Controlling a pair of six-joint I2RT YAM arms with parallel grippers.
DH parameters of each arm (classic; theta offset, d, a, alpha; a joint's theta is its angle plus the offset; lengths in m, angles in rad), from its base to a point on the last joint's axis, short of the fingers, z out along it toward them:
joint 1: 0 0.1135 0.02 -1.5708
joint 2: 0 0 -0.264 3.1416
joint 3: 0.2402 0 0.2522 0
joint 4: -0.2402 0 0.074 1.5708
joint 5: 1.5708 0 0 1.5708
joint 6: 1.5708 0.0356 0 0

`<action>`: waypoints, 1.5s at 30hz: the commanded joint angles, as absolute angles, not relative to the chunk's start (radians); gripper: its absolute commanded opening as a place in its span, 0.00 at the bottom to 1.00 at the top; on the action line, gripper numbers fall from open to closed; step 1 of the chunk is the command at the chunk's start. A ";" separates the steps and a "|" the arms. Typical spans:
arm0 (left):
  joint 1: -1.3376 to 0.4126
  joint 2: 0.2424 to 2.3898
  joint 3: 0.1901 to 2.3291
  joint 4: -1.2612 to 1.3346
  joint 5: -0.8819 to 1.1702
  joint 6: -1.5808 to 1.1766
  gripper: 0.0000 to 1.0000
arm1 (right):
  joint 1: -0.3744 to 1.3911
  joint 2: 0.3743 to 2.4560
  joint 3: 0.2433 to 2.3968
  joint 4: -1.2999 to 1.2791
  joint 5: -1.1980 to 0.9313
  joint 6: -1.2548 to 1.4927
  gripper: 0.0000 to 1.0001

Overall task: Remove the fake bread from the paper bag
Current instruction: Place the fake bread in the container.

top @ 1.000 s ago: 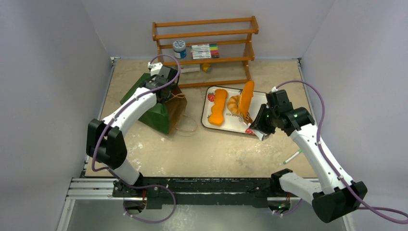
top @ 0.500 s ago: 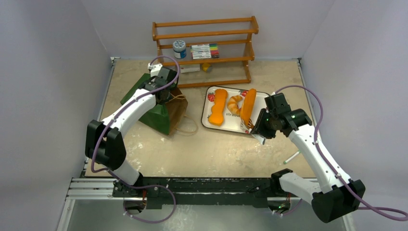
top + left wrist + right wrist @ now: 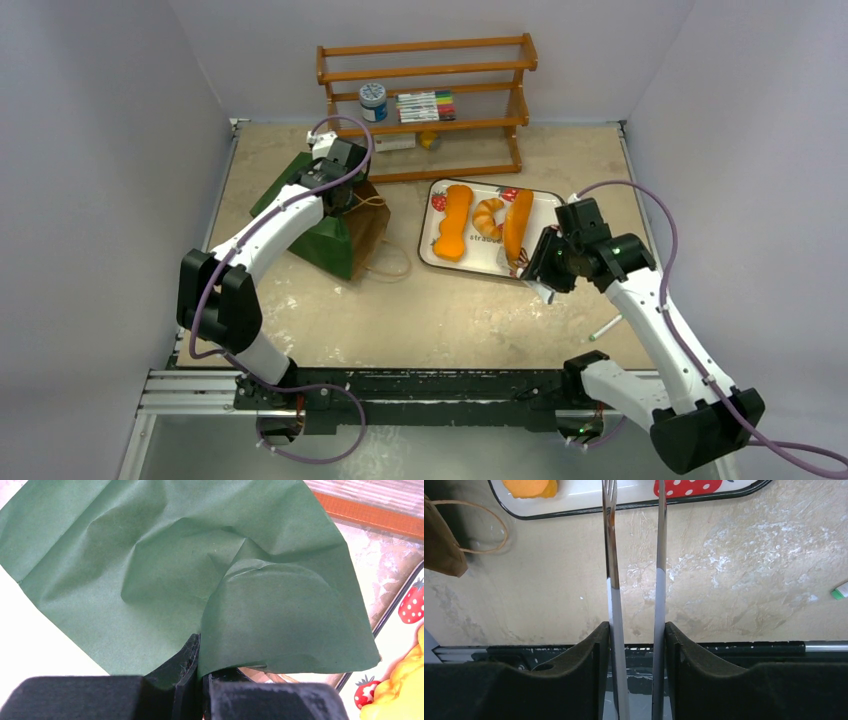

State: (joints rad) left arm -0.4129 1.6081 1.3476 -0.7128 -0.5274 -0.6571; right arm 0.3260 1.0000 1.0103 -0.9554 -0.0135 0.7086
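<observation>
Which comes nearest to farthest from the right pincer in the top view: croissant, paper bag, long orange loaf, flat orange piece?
1. long orange loaf, tray's right side
2. croissant, tray middle
3. flat orange piece, tray left
4. paper bag, far left

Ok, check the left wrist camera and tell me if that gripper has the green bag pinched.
Yes, the left gripper is closed on an edge of the green bag.

Pale grey walls [image 3: 100,150] on 3 sides, beige mottled tabletop [image 3: 450,320], wooden rack [image 3: 470,125] at back — even light
</observation>
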 commanded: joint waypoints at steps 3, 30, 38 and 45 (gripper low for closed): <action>-0.402 1.571 1.370 -0.699 -0.520 -0.643 0.00 | 0.321 0.950 1.012 -0.986 -0.025 0.733 0.43; -0.403 1.547 1.441 -0.812 -0.538 -0.608 0.00 | 0.321 0.881 1.284 -1.017 -0.145 0.701 0.36; -0.402 1.563 1.508 -0.872 -0.528 -0.576 0.00 | 0.327 0.931 1.238 -0.810 -0.290 0.663 0.33; -0.403 1.591 1.549 -0.911 -0.523 -0.569 0.00 | 0.463 1.037 1.244 -0.652 -0.310 0.679 0.33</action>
